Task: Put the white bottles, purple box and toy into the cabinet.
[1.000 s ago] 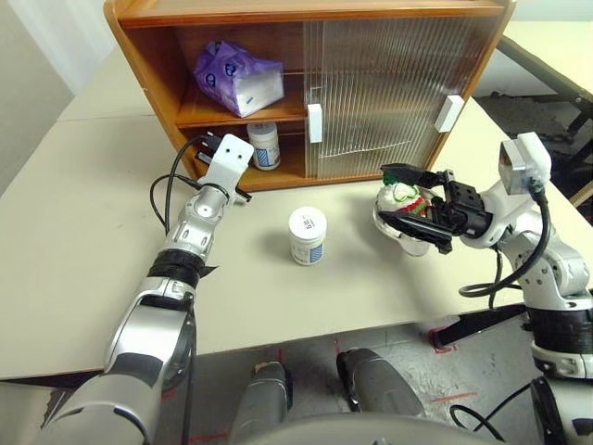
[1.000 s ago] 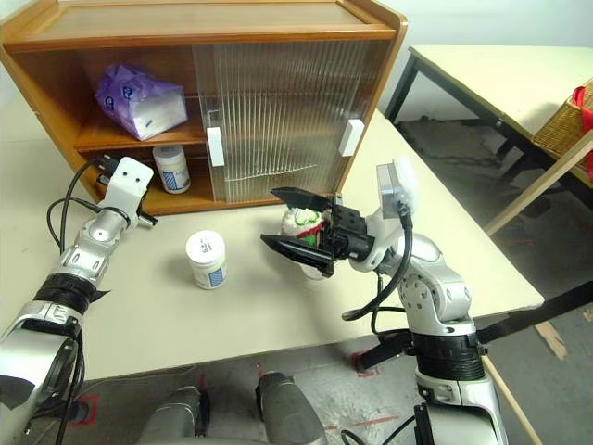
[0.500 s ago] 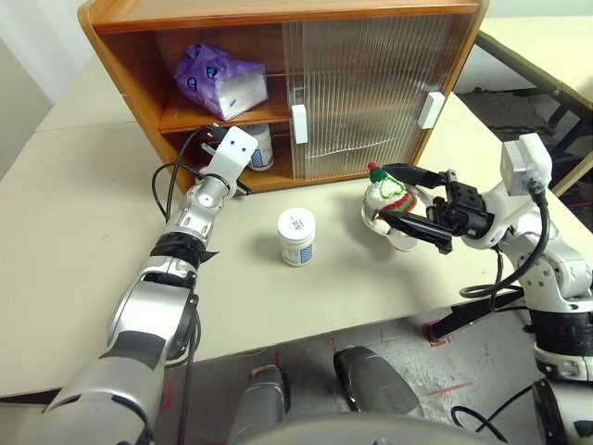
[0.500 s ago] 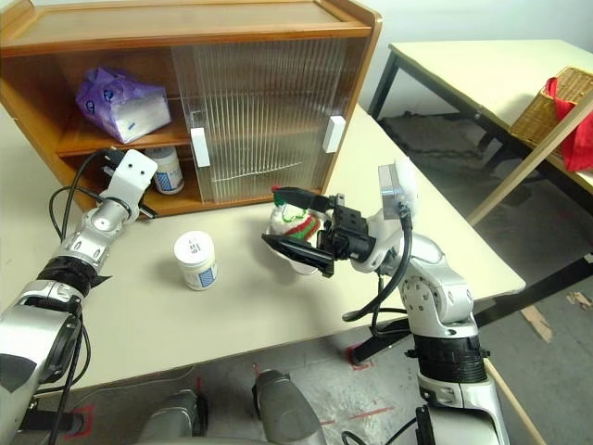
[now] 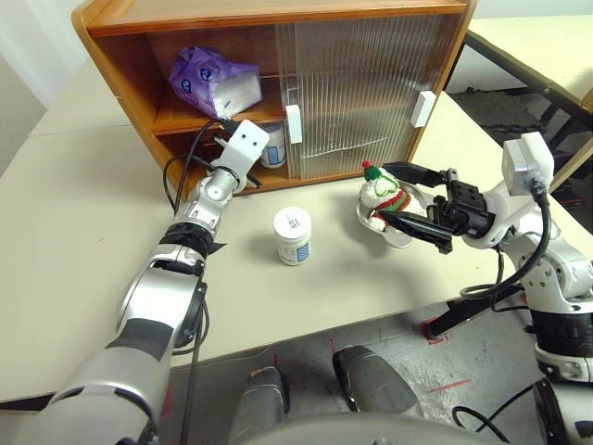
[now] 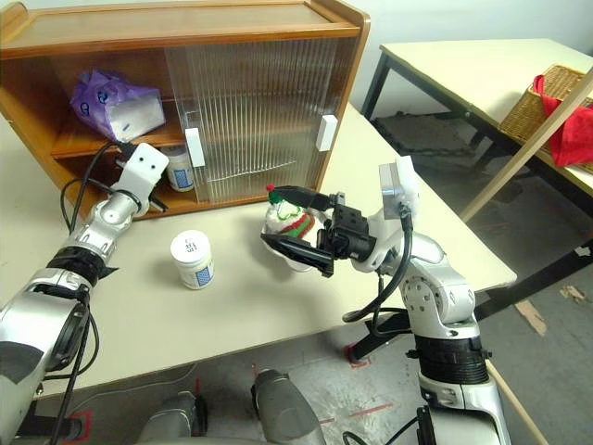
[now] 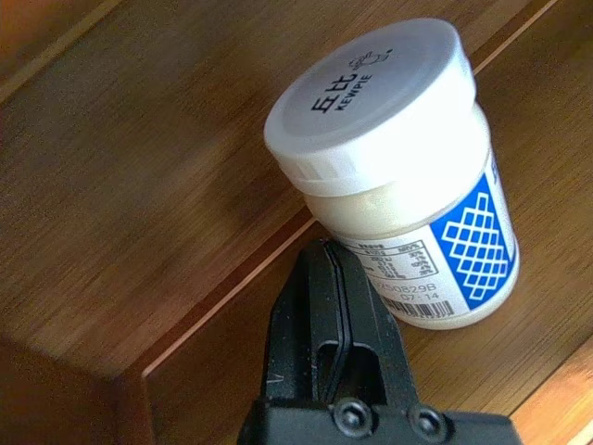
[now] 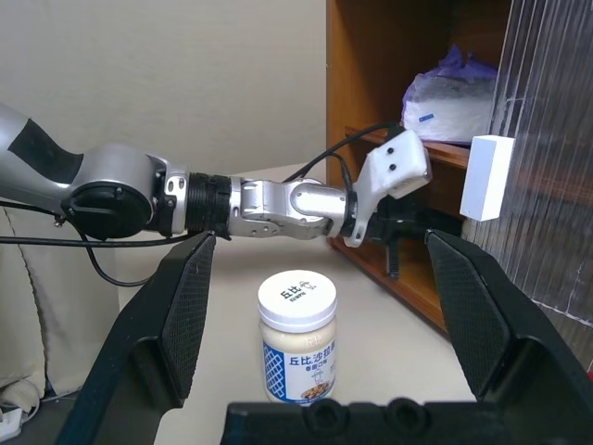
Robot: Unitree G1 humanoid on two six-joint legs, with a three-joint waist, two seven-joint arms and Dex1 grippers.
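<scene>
left hand (image 7: pixel 326 278) pinched shut, reaching level into the cabinet (image 5: pixel 139 56).

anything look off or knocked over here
Nothing is spilled or toppled. One white bottle stands upright on the table, the other upright on the cabinet's lower shelf. The purple box lies tilted on the upper shelf. The only oddity: the toy sits in a shallow bowl.
</scene>
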